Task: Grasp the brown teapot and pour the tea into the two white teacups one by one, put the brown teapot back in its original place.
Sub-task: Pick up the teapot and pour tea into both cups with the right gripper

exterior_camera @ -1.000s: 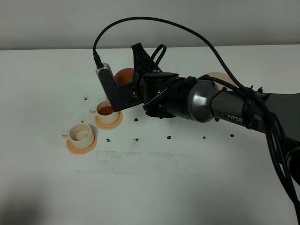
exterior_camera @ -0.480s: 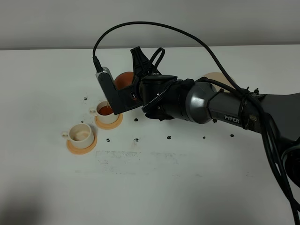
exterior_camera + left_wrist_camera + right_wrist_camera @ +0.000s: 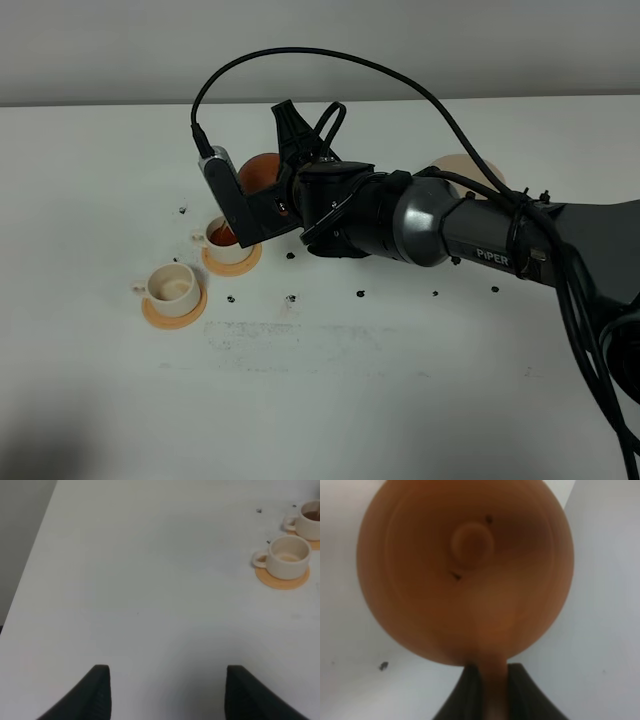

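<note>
Brown teapot [image 3: 258, 170] in right claw [image 3: 488, 684], just above the far teacup [image 3: 217, 238]

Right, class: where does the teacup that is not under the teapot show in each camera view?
Exterior high: the teacup at lower left, on its orange saucer.
Left wrist: the teacup again, far from the camera, on that saucer.
Right wrist: not in it; the brown teapot fills the picture.
Shared landmark: the tea-filled teacup right beside it, in the exterior and left wrist views.
</note>
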You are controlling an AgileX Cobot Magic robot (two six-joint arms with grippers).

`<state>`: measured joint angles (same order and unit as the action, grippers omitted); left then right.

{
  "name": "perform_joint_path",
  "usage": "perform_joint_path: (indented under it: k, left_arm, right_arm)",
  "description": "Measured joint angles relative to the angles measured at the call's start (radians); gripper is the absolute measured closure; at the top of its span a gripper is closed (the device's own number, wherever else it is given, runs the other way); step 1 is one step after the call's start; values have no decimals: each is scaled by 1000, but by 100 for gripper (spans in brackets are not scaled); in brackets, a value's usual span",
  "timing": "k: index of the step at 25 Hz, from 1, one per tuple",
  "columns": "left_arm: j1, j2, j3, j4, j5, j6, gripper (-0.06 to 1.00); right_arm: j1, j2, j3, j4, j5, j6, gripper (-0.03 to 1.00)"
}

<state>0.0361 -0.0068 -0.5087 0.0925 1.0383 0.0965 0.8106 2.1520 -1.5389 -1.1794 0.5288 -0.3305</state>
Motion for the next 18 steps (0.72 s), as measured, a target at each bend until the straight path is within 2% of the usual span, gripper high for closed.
perform_joint_path:
  k: [18]
  left_arm:
    - [0,0,0,0,0,1,44]
  right_arm:
    - [0,0,0,-32,1,-24,88]
